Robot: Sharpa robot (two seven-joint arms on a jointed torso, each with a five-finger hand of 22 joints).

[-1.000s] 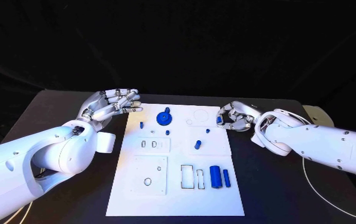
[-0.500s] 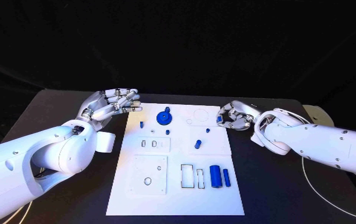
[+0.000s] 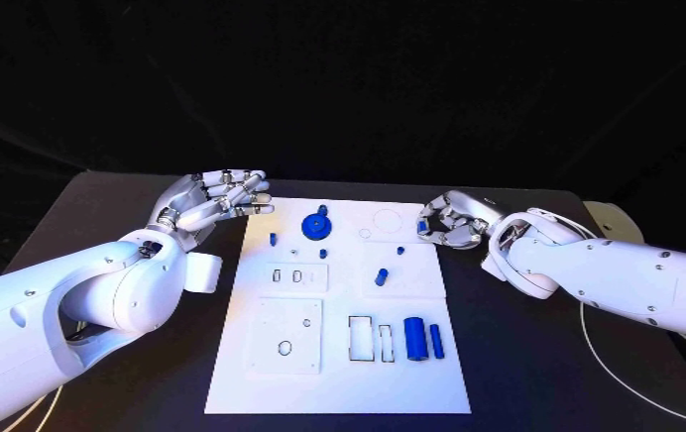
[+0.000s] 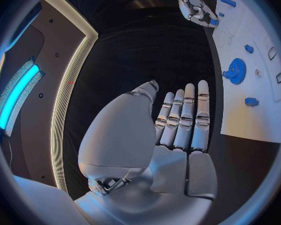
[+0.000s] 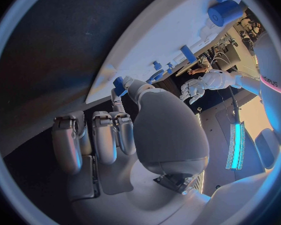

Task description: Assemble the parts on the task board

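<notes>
Right hand (image 3: 452, 223), blue part (image 5: 119, 84) pinched, slightly farther back than before.

Head camera: we look down from above onto the tabletop (image 3: 143, 204), task board (image 3: 343, 353) central. Each wrist camera sits close behind its own hand — left hand (image 4: 178, 130), right hand (image 5: 115, 135) — facing along the fingers toward the board; all three views share it.
</notes>
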